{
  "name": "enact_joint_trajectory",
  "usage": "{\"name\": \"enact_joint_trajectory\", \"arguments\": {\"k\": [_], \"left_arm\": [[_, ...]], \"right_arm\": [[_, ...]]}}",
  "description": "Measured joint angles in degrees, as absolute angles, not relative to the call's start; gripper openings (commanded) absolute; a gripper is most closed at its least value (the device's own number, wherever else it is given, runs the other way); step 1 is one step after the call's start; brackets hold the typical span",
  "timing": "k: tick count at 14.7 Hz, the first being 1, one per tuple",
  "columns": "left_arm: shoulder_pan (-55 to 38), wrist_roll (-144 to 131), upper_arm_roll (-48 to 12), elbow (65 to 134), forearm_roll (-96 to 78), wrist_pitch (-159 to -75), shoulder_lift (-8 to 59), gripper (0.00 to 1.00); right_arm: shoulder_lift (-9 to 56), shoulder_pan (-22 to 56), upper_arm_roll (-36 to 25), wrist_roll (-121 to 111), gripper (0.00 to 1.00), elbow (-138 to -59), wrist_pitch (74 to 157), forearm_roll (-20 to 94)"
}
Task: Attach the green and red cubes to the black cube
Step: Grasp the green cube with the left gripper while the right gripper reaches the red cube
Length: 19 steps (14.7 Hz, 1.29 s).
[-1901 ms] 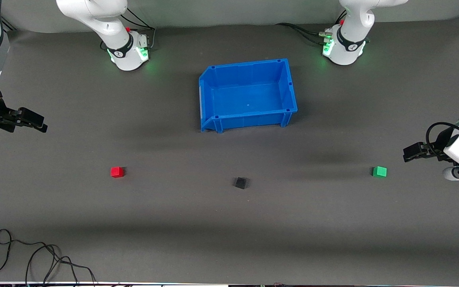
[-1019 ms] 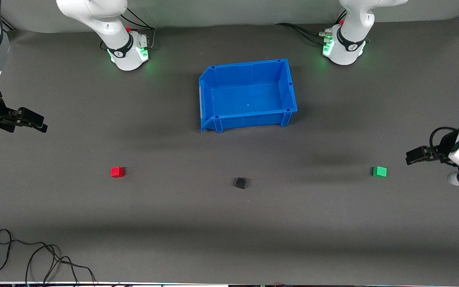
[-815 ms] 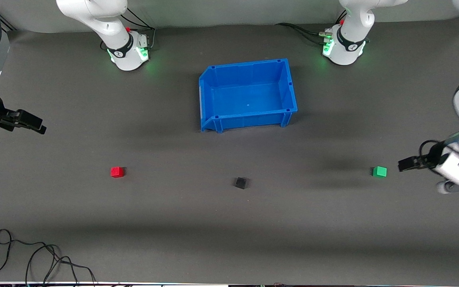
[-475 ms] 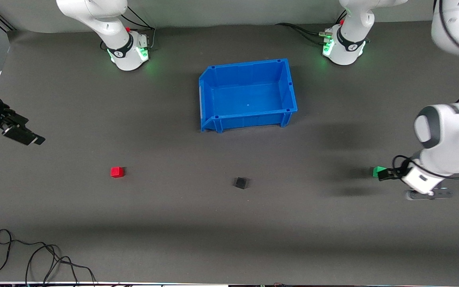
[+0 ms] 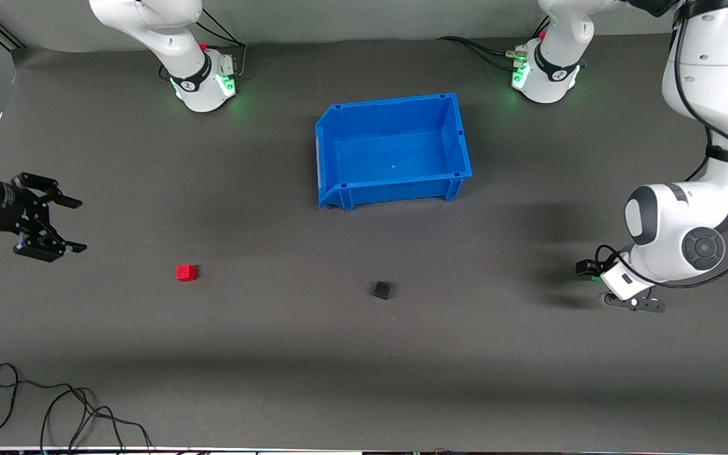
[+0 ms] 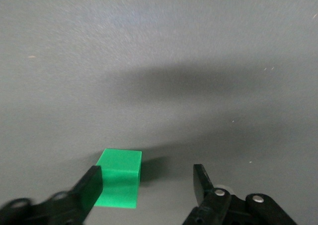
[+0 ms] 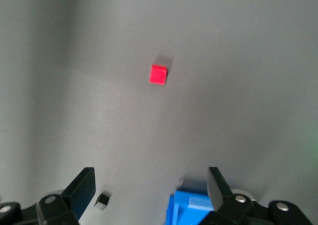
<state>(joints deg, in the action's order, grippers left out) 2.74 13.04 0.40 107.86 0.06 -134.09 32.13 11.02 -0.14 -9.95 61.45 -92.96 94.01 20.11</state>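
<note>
Small bright green plastic cube [image 6: 119,178] on dark grey bench [image 5: 364,354], toward left arm's end; left pincer [image 6: 148,185] spread wide over it, not gripping. Small red cube [image 5: 186,272] and matte black cube [image 5: 382,290] lie well apart. Right pincer [image 5: 57,224] wide, empty. Blue plastic bin [image 5: 459,136] farther from camera.

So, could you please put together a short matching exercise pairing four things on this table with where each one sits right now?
Things:
1. green cube
2. red cube
3. black cube
4. blue bin

Places:
A. on the mat at the middle of the table, nearer to the front camera than the bin
B. under the open left gripper, close beside one finger
C. between the two robot bases, nothing inside it
D. on the mat toward the right arm's end, with the open right gripper hovering off to its side

Pairs: 1-B, 2-D, 3-A, 4-C
</note>
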Motion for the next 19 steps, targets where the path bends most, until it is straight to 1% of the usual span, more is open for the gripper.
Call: {"name": "enact_joint_trajectory", "arguments": {"k": [3,8,9,11,12,16,17,19], "left_arm": [[4.25,17.33,0.48,107.48,0.32,-134.15,32.26,0.82],[5.08,18.71,0.37,106.98,0.36,-134.14,32.26,0.81],[5.07,18.72,0.33,106.95,0.37,-134.14,32.27,0.78],[5.08,18.73,0.36,106.89,0.39,-134.15,32.31,0.63],[5.16,18.78,0.46,106.75,0.42,-134.15,32.31,0.57],[5.48,18.94,0.52,106.68,1.34,-134.56,32.87,0.54],[5.5,18.95,0.52,106.69,1.58,-135.1,33.34,0.49],[5.67,18.99,0.53,106.68,1.7,-135.77,34.16,0.35]], "right_arm": [[15.07,-0.67,-10.97,61.2,1.0,-95.54,97.18,24.03],[18.8,-0.57,-10.72,53.87,1.0,-104.68,108.41,30.7],[19.55,-0.57,-10.73,51.68,1.0,-106.5,110.75,31.98],[22.02,-0.58,-10.79,46.58,1.0,-108.74,113.5,35.59],[23.72,-0.61,-10.84,44.24,1.0,-109.16,114.4,37.52],[29.45,-0.71,-10.93,41.11,1.0,-109.31,118.77,40.55],[30.5,-0.7,-10.92,40.05,1.0,-109.31,119.59,41.5],[32.59,-0.69,-10.92,37.2,1.0,-109.3,120.57,44.1]]}}
